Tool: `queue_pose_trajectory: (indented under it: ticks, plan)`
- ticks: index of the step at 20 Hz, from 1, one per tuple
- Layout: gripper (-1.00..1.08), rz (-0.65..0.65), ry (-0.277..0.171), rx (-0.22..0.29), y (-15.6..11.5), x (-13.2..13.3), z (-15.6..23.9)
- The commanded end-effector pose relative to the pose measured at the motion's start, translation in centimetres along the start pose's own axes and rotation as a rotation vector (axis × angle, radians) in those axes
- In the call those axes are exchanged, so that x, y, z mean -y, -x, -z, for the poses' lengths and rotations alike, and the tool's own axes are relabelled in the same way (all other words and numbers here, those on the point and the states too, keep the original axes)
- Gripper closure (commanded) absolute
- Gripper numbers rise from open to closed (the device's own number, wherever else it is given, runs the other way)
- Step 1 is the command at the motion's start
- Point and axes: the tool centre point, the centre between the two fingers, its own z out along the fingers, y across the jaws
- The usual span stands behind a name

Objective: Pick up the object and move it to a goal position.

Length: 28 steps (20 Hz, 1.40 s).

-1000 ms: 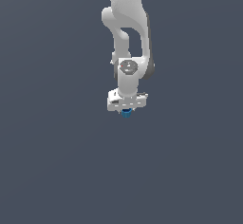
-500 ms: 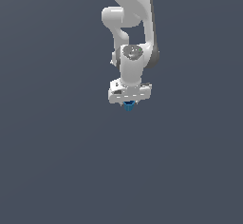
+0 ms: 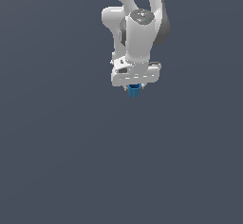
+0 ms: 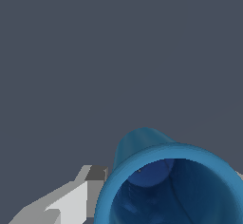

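Note:
The object is a small blue cup-like cylinder [image 3: 134, 91]. It hangs from under my white gripper [image 3: 135, 89], held well above the grey floor. In the wrist view the cup [image 4: 166, 180] fills the lower part of the picture, its open rimmed mouth toward the camera. One grey-white fingertip [image 4: 90, 180] presses against its side; the other finger is hidden behind the cup. The gripper is shut on the cup. No goal marker shows in either view.
The white arm [image 3: 140, 28] rises from the gripper to the exterior view's top edge. Plain dark grey floor [image 3: 71, 161] lies all around, with no other object in view.
The arm has lifted the cup higher and moved it a little toward the exterior view's right. The wrist has turned. The cup stays in the gripper.

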Motion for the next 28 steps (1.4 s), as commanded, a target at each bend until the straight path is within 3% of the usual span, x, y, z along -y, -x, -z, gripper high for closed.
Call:
queue_pose_trajectory:
  ticks: [1,15,28]
  plan:
    - [1.08,0.0,0.0,0.0,0.3,0.6,2.7]
    - [1.08,0.0,0.0,0.0,1.2,3.3,15.0]
    - [1.08,0.0,-0.001,0.0,1.1,4.1,18.5]
